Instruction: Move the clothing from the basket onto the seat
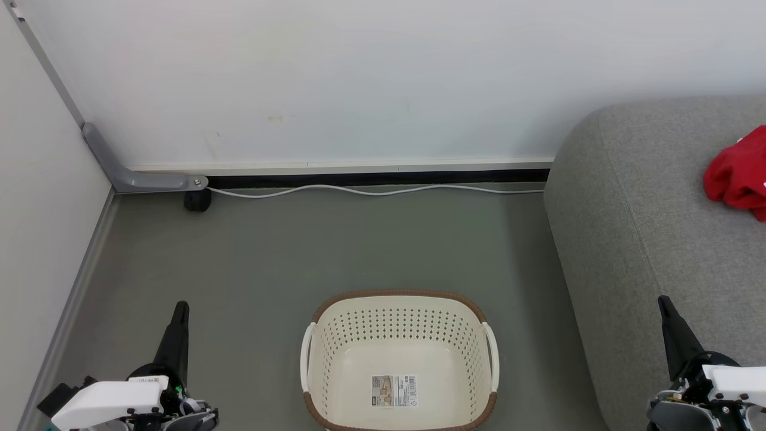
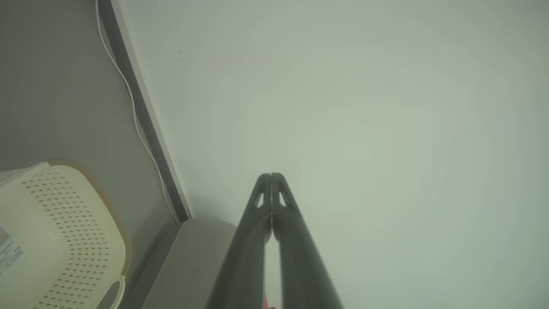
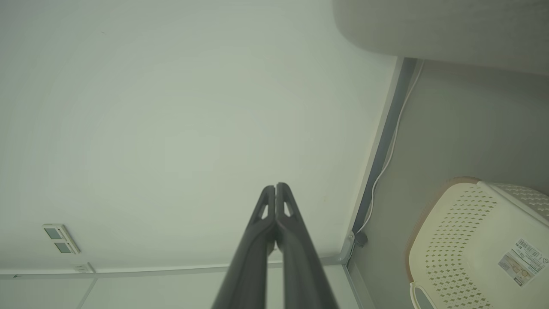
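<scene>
The cream basket [image 1: 400, 317] stands on the floor at the bottom centre, holding nothing but its label sticker [image 1: 393, 391]. Red clothing [image 1: 739, 173] lies bunched on the light-grey seat [image 1: 646, 209] at the right edge. My left gripper [image 1: 179, 311] is at the lower left, left of the basket, fingers pressed together and holding nothing. My right gripper [image 1: 664, 304] is at the lower right over the seat's front, shut and holding nothing. Each wrist view shows its closed gripper [image 2: 271, 176] [image 3: 275, 186] against the white wall, with the basket [image 2: 55, 240] [image 3: 472, 240] to one side.
A white wall closes the back, with a white cable [image 1: 371, 190] running along the floor at its foot. A grey bracket and a small black wheel [image 1: 196, 200] sit at the back left corner. A pale panel borders the left side. Grey floor lies between basket and wall.
</scene>
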